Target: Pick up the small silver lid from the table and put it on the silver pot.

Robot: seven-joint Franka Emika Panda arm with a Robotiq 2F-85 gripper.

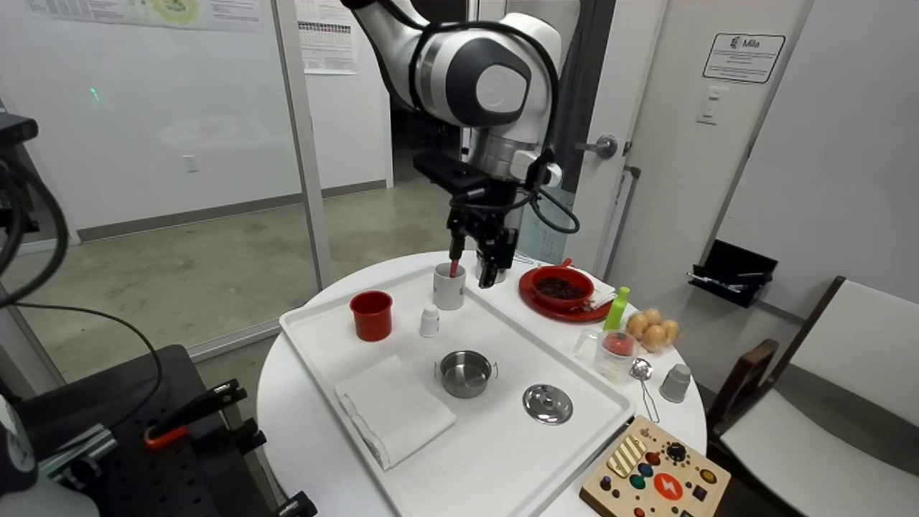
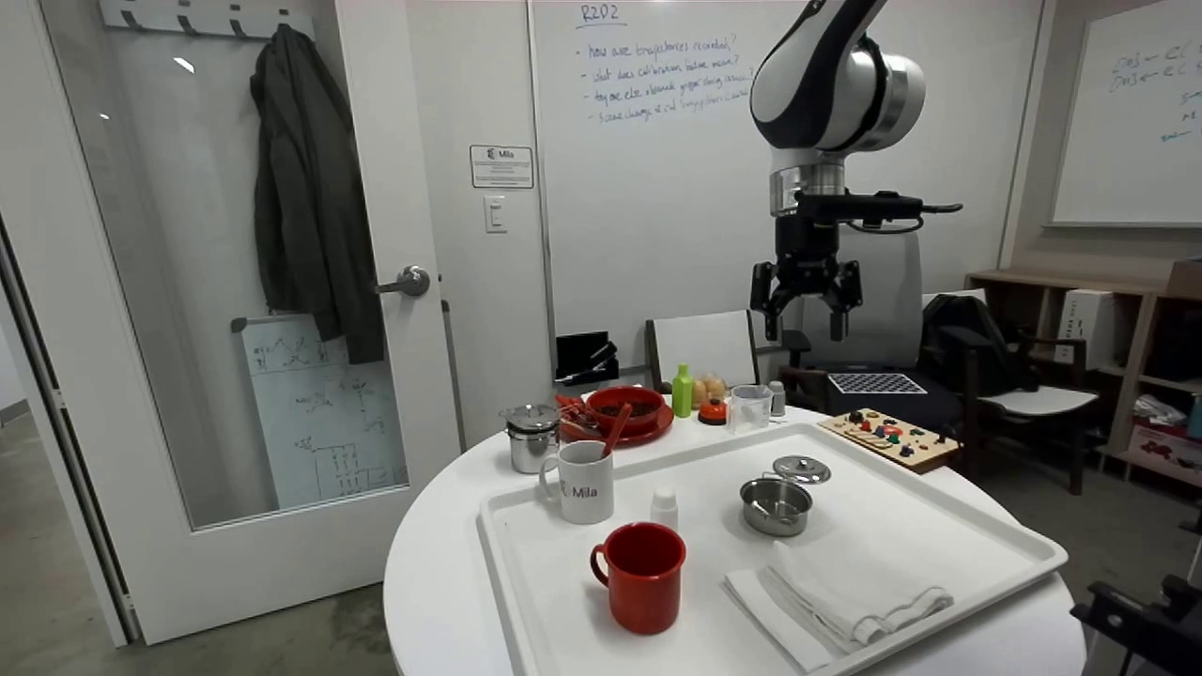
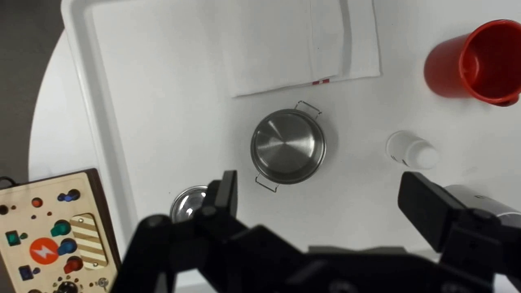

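Gripper (image 2: pixel 806 327) hangs high above worktop (image 2: pixel 432 582), jaws spread apart. In exterior view, small silver lid (image 1: pixel 548 404) lies on tray (image 1: pixel 467 467), right of silver pot (image 1: pixel 465 375).

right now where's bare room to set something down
Widest: on the tray, between cloth, lid and the rim beside the board. Smaller: between pot and the rim nearest the clear cup. Crowded: the table around the bowl, green bottle and clear cup.

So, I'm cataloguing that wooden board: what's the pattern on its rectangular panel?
The panel has tan and white stripes, clearest in the wrist view.
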